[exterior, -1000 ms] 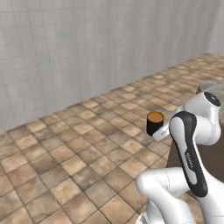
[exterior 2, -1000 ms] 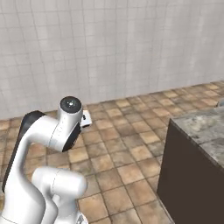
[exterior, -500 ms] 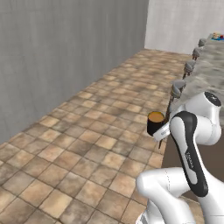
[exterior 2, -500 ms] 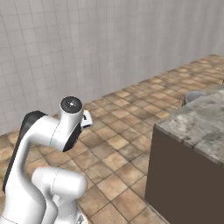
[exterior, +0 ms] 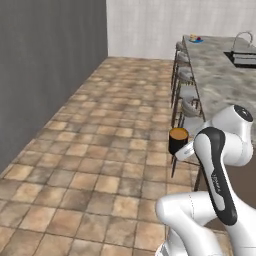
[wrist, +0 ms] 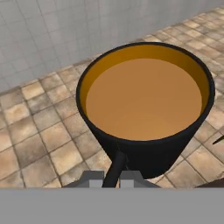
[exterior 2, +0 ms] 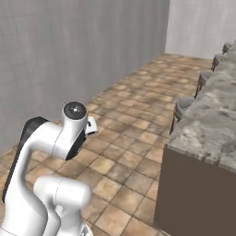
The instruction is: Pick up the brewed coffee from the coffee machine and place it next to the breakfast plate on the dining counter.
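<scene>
1. The gripper (wrist: 111, 180) has its jaws pinched on the handle of the mug (wrist: 146, 107); in the hand view the thin dark handle runs down between the two grey finger tips at 6 o'clock.
2. In that view the black mug sits upright and is full of orange-brown coffee, its surface level and a little below the rim.
3. Below the mug lies a floor (wrist: 39, 140) of brown and tan tiles, with a pale tiled wall (wrist: 57, 30) across 12 o'clock.
4. In the left base view the mug (exterior: 178, 140) hangs in the air at about 4 o'clock of centre, just left of the white arm (exterior: 220, 165), over the tiled floor.
5. The counter (exterior: 215, 75), a long marble slab, runs from 3 o'clock away toward 1 o'clock in this view.
6. Stools (exterior: 186, 95) stand in a row along its left edge.
7. The blue plate (exterior: 195, 40) rests at the counter's far end, near 1 o'clock, well apart from the mug; what it carries is too small to make out.
8. A sink (exterior: 243, 55) with a curved tap is set in the counter at 2 o'clock.
9. In the right base view the arm's elbow (exterior 2: 69, 133) stands at 8 o'clock and the counter's near corner (exterior 2: 207, 138) at 4 o'clock, on a dark brown base.
</scene>
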{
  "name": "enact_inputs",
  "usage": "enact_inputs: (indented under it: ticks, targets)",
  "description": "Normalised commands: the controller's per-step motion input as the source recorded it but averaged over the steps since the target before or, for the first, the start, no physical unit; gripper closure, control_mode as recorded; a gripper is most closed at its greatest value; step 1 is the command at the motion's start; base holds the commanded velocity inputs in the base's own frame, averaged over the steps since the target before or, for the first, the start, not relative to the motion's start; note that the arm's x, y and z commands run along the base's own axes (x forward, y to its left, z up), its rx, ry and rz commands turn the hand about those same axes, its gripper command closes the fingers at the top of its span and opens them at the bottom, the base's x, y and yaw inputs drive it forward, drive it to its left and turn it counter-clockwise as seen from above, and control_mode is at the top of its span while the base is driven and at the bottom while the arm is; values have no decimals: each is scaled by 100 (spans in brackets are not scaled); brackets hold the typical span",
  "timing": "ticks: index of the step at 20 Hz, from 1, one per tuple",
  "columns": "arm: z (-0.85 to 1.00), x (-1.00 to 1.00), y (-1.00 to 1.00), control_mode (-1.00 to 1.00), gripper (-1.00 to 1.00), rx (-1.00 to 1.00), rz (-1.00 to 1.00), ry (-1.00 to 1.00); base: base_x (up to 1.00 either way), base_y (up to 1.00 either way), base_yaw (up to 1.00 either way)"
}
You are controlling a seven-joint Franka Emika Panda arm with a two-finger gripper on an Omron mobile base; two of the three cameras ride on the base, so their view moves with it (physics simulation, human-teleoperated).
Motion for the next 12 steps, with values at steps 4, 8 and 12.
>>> enact_inputs:
  ticks: [4,8,12]
  targets:
    - [0,0,0,100,100,0,0,0,100,67,-49]
    - [0,0,0,100,100,0,0,0,100,71,-45]
    - [0,0,0,100,100,0,0,0,100,77,-43]
